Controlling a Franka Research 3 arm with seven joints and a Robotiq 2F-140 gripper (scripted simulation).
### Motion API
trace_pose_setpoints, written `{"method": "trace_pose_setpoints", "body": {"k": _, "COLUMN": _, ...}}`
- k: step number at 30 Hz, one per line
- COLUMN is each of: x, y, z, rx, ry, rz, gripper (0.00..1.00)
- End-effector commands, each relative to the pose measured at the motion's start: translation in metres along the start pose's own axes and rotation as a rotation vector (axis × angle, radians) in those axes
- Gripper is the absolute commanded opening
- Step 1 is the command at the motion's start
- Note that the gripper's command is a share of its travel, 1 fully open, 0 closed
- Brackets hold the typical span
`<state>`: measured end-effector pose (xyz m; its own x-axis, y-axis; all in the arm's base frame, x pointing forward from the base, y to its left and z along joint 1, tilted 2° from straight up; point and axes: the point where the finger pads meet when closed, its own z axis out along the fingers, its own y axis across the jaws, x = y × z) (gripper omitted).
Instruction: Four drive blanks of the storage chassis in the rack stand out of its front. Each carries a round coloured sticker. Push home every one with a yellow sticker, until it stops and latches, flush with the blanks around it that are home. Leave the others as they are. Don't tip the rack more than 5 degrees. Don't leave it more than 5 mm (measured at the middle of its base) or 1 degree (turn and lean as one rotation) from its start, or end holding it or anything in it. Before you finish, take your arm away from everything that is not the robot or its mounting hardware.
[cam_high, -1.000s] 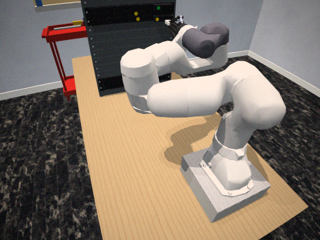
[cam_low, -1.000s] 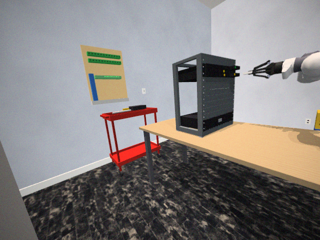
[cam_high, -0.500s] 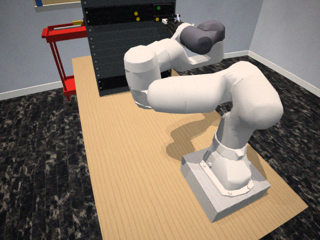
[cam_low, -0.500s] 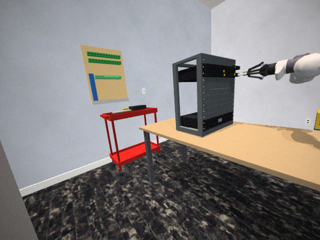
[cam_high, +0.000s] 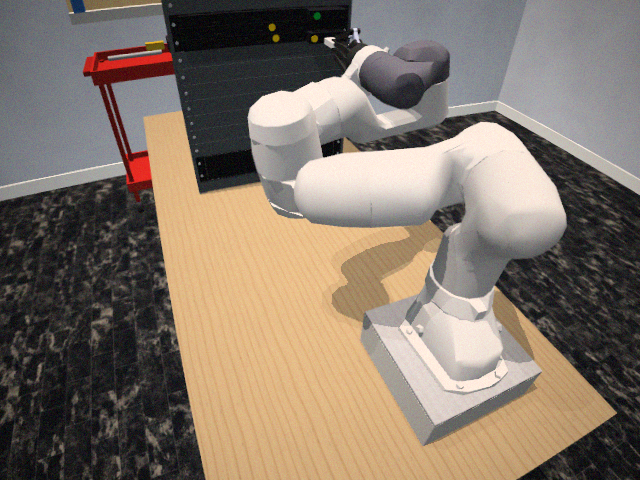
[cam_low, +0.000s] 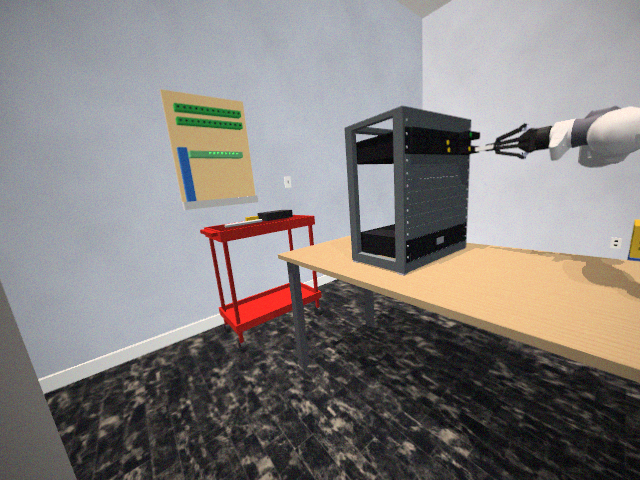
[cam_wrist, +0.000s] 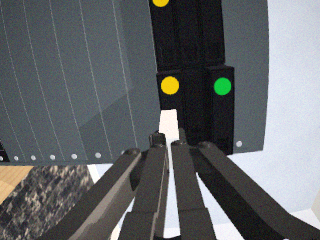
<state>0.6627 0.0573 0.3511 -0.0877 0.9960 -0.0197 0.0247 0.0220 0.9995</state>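
Observation:
The dark rack (cam_low: 410, 188) stands on the wooden table, with the storage chassis (cam_high: 258, 28) in its top slot. Its front shows three yellow stickers (cam_high: 271, 26) (cam_high: 275, 37) (cam_high: 314, 38) and one green sticker (cam_high: 316, 16). In the wrist view, the blank with a yellow sticker (cam_wrist: 170, 86) and the blank with the green sticker (cam_wrist: 223, 86) stand out side by side. My gripper (cam_wrist: 169, 121) is shut on a white piece. Its tips (cam_low: 478, 148) point at the near yellow blank, just under its sticker. I cannot tell whether they touch.
A black unit (cam_low: 413, 242) sits in the rack's bottom slot. A red cart (cam_low: 261, 268) stands left of the table, below a pegboard (cam_low: 209, 149) on the wall. My arm's base (cam_high: 449, 372) is bolted to the table's near right part.

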Motion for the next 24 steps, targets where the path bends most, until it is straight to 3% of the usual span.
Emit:
{"method": "trace_pose_setpoints", "body": {"k": 1, "x": -0.0009, "y": 0.0023, "z": 0.0008, "rx": -0.005, "ry": -0.002, "rz": -0.005, "gripper": 0.00}}
{"method": "trace_pose_setpoints", "body": {"k": 24, "x": -0.0046, "y": 0.0062, "z": 0.0052, "rx": -0.005, "ry": -0.002, "rz": -0.005, "gripper": 0.00}}
